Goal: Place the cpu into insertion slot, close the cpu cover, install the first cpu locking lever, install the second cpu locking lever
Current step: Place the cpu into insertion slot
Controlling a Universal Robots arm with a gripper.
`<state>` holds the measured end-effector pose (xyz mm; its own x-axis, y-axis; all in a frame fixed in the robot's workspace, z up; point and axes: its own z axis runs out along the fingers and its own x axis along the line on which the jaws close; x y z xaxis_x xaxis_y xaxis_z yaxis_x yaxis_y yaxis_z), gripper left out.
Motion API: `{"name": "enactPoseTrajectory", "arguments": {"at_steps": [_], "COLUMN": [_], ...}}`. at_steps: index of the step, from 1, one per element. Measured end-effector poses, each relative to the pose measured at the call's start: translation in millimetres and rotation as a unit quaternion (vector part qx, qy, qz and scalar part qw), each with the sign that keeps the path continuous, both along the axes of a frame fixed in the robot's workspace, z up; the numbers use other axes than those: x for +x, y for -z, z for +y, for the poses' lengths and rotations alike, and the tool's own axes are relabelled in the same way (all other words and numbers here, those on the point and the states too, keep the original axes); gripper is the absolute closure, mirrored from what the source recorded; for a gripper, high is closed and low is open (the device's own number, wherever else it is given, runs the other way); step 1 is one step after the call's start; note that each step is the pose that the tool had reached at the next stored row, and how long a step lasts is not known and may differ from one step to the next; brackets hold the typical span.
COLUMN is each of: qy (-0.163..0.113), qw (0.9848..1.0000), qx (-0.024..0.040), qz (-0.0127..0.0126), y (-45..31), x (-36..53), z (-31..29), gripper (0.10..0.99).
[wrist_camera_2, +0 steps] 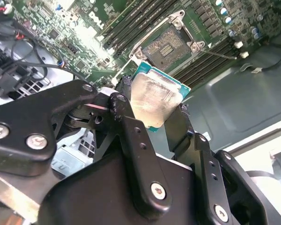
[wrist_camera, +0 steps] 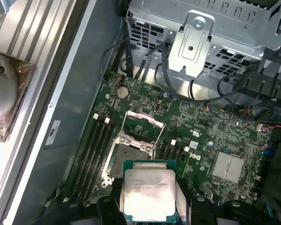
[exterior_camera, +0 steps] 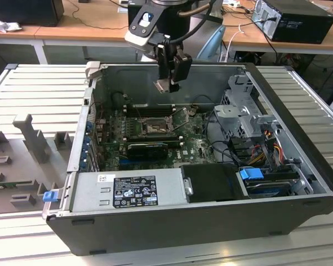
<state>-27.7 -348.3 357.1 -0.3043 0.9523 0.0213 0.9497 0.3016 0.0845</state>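
**A:** Where is the cpu at this moment?

**B:** The cpu point(wrist_camera: 147, 194) is between the two fingers of the pincer point(wrist_camera_2: 152, 110), which is wide open and holds it by its edges, with the shiny face toward the wrist cameras. The insertion slot point(wrist_camera: 127, 157) lies below the pincer, well apart from it and uncovered. The cpu cover point(wrist_camera: 143, 125) stands lifted just beyond the slot.

**A:** What could go wrong from here?

**B:** I judge three things. The grip is only on thin edges, so the chip may slip or tip (I cannot tell if it hangs level). If it comes down turned or off-centre, it will not seat and the contacts may be damaged. A finger may also strike the lifted cover or the memory slots point(wrist_camera: 96, 145) beside the socket.

**A:** And around it?

**B:** Under the pincer is the green motherboard point(exterior_camera: 197, 144), inside an open computer case point(exterior_camera: 172, 221) that lies on a ribbed metal table point(exterior_camera: 39, 88). A grey drive cage point(exterior_camera: 244, 111) with cables point(wrist_camera: 164, 70) is off to one side. Behind are wooden benches point(exterior_camera: 89, 27) with dark boxes.
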Motion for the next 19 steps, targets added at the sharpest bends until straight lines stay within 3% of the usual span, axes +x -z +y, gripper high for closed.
{"name": "enactPoseTrajectory", "arguments": {"at_steps": [4,10,19], "qy": [0.023,0.058,0.125], "qw": [0.9997,0.9983,0.9921], "qx": [0.0000,0.0000,0.0002], "qz": [0.0002,0.0042,0.0042], "y": [0.3,1.5,3.6], "x": [0.1,0.0,0.0], "z": [0.0,0.0,0.1], "gripper": [0.557,0.557,0.557]}}
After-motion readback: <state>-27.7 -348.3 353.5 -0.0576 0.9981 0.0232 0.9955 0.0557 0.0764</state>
